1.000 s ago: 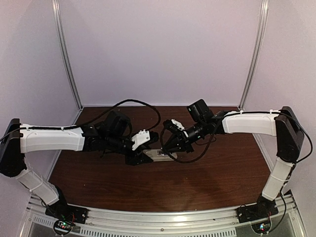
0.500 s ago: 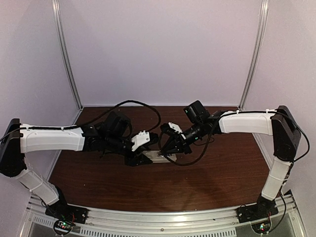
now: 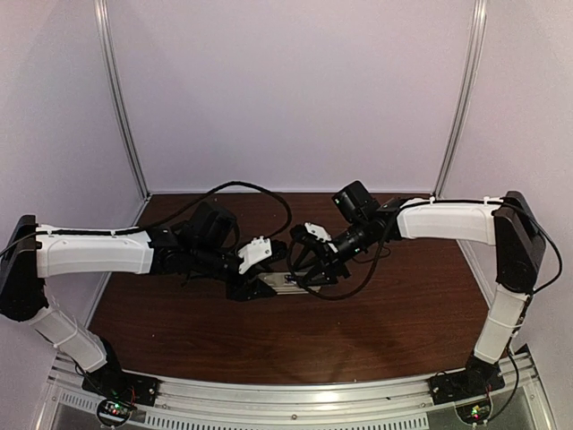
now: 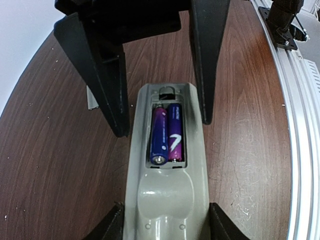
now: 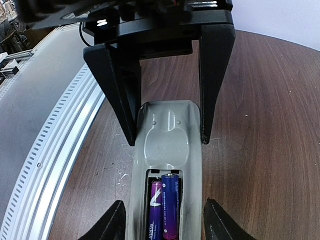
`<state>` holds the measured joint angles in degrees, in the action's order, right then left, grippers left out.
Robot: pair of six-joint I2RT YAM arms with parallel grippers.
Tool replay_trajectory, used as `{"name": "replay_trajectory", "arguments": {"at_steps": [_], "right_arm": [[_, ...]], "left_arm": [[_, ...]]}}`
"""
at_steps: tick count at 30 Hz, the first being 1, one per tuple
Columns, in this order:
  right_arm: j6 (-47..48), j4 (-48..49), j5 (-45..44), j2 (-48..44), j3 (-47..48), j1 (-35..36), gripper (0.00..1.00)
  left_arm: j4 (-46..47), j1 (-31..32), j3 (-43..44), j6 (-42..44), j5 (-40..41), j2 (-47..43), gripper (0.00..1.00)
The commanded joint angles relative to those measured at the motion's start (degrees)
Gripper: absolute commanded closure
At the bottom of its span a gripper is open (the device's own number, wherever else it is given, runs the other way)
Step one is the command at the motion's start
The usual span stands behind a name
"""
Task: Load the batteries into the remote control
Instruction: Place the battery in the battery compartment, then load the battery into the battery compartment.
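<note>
The remote control (image 3: 286,283) is held back up above the table with its battery bay uncovered. Two purplish batteries (image 4: 166,132) lie side by side in the bay; the bluer one sits slightly higher. They also show in the right wrist view (image 5: 165,210). My left gripper (image 4: 166,225) is shut on the remote's rounded end, its pads against both sides. My right gripper (image 5: 164,225) straddles the bay end from the other side, open, with a thin gap at each side of the remote (image 5: 167,145). In the top view the two grippers (image 3: 255,285) (image 3: 309,273) meet over the remote.
A small flat beige cover piece (image 4: 90,98) lies on the brown table beside the right gripper's finger (image 4: 112,95). The perforated metal rail (image 5: 55,150) runs along the near table edge. Cables (image 3: 260,193) loop behind both wrists.
My right gripper has opened over the remote's bay end. My left gripper has stayed still on the remote.
</note>
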<state>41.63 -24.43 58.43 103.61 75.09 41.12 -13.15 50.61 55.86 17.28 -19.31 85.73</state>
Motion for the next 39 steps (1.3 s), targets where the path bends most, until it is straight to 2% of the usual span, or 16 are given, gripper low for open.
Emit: {"name": "replay_trajectory", "arguments": {"at_steps": [1,4,5,6,7,11,16,23,39], "right_arm": [[-3.2,-0.9,0.7,-1.3,1.9,-1.2,0.40],[-11.2,4.9,1.8,-3.2,0.8,-2.9,0.28],[-15.8,7.9,1.9,-3.5,0.2,-3.5,0.20],[-20.6,10.3,2.5,-3.6,-0.1,-4.2,0.03],[-25.0,12.7,4.3,-3.5,-0.2,-4.9,0.01],[-39.1,16.9,3.5,-2.7,0.8,-6.3,0.00],[-44.3,6.6,2.7,1.1,8.4,-6.4,0.00],[-45.8,4.5,4.7,-1.6,8.1,-6.4,0.00],[-42.4,-2.8,4.3,0.1,5.2,-5.9,0.00]], "left_arm": [[3.2,-0.3,1.5,0.7,0.3,-1.0,1.00],[3.3,-0.3,1.1,0.9,1.4,-1.3,1.00],[3.3,-0.3,1.0,1.0,1.7,-1.4,1.00],[3.3,-0.4,1.0,1.2,1.8,-1.5,1.00],[3.5,-0.3,1.0,1.4,1.9,-1.6,1.00],[3.8,-0.2,1.2,2.7,2.8,-2.3,1.00],[3.7,0.6,2.2,7.2,6.3,-2.4,1.00],[0.8,2.0,6.4,13.8,7.1,0.6,1.00],[0.1,2.9,8.6,16.1,6.0,1.0,1.00]]}}
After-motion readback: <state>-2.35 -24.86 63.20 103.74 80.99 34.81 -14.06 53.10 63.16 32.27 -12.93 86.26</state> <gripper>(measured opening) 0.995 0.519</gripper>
